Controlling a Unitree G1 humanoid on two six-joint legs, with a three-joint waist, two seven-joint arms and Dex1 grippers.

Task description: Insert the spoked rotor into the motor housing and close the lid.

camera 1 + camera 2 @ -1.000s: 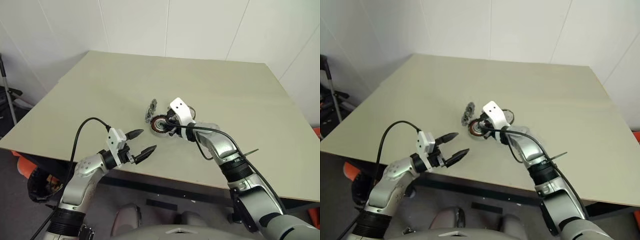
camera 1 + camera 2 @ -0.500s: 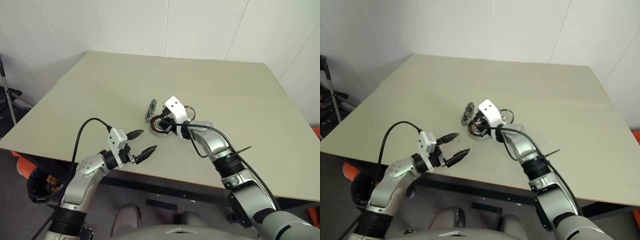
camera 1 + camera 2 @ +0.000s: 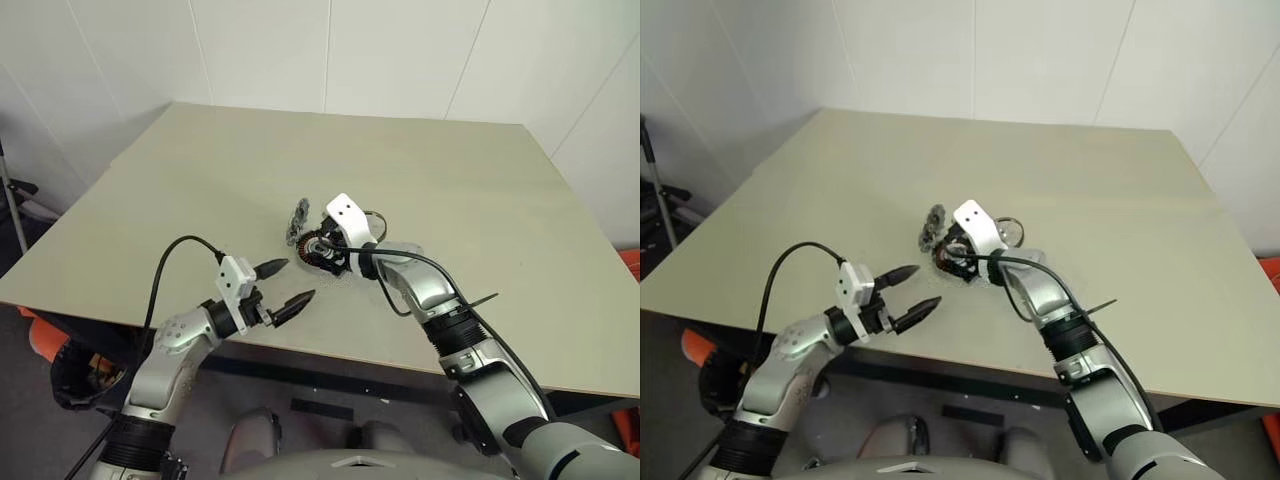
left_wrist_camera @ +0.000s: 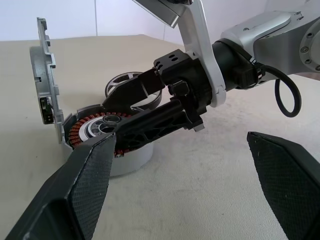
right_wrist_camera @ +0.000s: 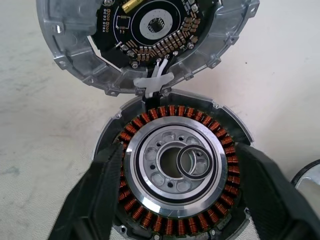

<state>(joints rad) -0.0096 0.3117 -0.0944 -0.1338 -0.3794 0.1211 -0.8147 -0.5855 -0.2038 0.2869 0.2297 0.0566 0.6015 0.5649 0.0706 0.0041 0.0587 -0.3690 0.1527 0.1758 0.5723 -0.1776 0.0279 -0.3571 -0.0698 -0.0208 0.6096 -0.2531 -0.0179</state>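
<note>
The motor housing, a grey puck with copper windings around a silver hub, sits on the table with its lid swung up and open, circuit board showing. A small dark ring lies loose in the hub. My right gripper is open, one finger on each side of the housing, holding nothing. The spoked rotor lies flat on the table just behind the housing and the right gripper. My left gripper is open and empty near the table's front edge, pointing at the housing from a short way off.
The housing sits near the middle of a large beige table. White walls rise behind it. The front edge runs close beneath my left gripper. A black cable loops off the right wrist.
The right gripper's fingers have spread apart over the housing, and the arm has edged slightly left. The left arm has kept still.
</note>
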